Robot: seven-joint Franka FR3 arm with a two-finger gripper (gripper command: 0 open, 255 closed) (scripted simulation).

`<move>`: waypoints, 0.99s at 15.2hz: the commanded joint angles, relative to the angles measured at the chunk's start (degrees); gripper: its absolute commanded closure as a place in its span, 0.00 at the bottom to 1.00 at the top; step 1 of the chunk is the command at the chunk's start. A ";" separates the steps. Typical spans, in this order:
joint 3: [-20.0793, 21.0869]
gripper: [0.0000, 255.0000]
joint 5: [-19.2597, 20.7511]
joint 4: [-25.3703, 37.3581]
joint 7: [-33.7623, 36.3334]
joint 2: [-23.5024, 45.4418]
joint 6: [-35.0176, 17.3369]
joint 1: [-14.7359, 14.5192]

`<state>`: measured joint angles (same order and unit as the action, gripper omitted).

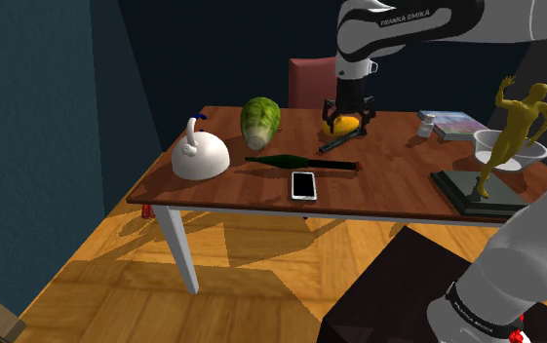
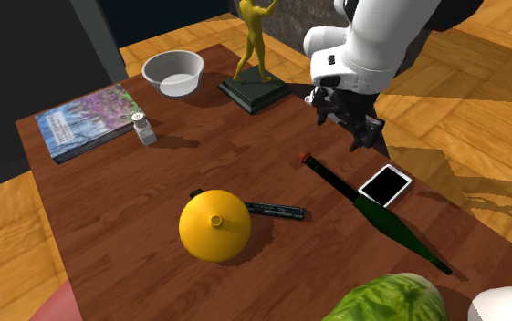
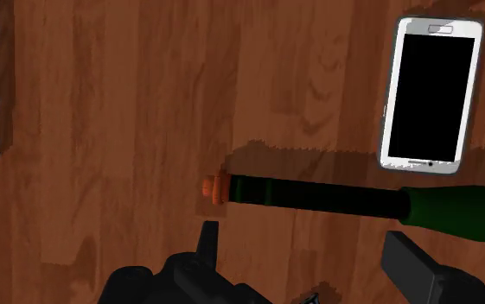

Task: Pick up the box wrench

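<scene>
Jaws wide apart (holding nothing), slim dark box wrench (image 2: pixel 276 210) flat on wood-grain table (image 2: pixel 108 228).

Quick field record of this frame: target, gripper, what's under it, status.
target: box wrench, flat on table, beside yellow round object
hand: gripper open, empty, above the table
under gripper: neck of green bottle with orange cap; phone lies next to it
status: wrench not yet grasped, apart from the gripper
</scene>
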<state>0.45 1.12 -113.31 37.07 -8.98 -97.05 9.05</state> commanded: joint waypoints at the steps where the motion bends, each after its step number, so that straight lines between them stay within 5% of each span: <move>1: -0.60 0.00 -0.41 3.02 3.92 4.24 -0.80 0.97; 15: -7.32 0.00 -6.64 29.39 26.44 31.82 0.16 7.59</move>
<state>-6.26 -4.85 -87.03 62.05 20.25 -97.53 15.89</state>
